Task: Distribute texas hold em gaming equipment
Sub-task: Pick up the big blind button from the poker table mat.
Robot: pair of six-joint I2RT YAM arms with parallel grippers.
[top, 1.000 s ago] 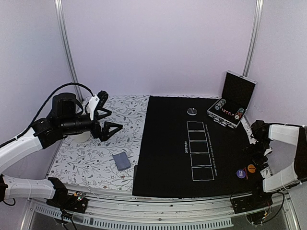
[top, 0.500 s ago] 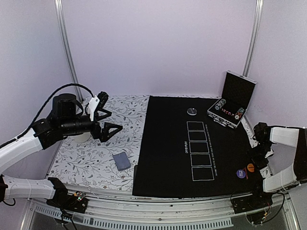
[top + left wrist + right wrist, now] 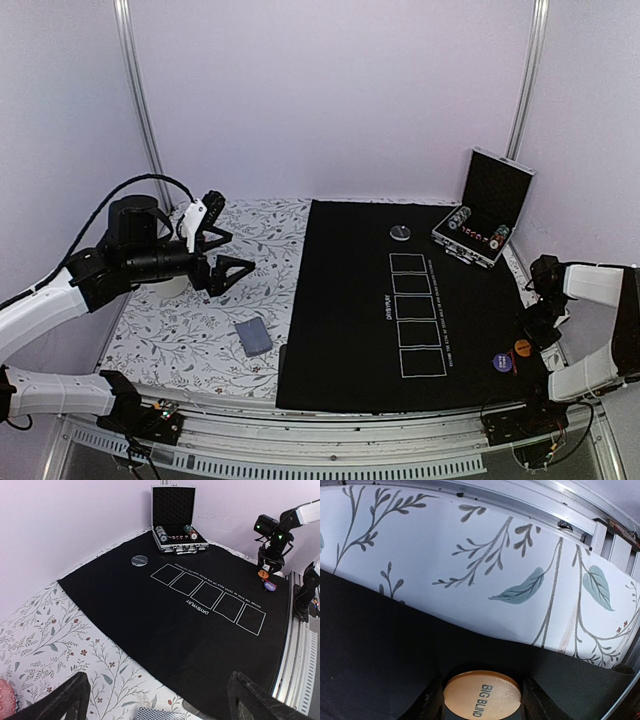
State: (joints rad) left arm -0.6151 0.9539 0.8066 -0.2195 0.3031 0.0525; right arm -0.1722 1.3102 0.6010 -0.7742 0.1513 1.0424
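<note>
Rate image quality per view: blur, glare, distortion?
Top external: even, soft light and sharp, but the black mat swallows detail. Left wrist: wide-angle, the mat's near edge bows; left fingers are dark shapes at the bottom corners. Right wrist: very close; the orange disc lettering is readable, right fingers beside it are dark and soft, and the rail is bent by the lens.

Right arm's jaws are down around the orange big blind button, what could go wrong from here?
The orange button lies flat on the black mat, so the right gripper could slip off its rim, or pinch the mat and drag it. The purple button sits close beside it and might get nudged as the jaws lift away.
</note>
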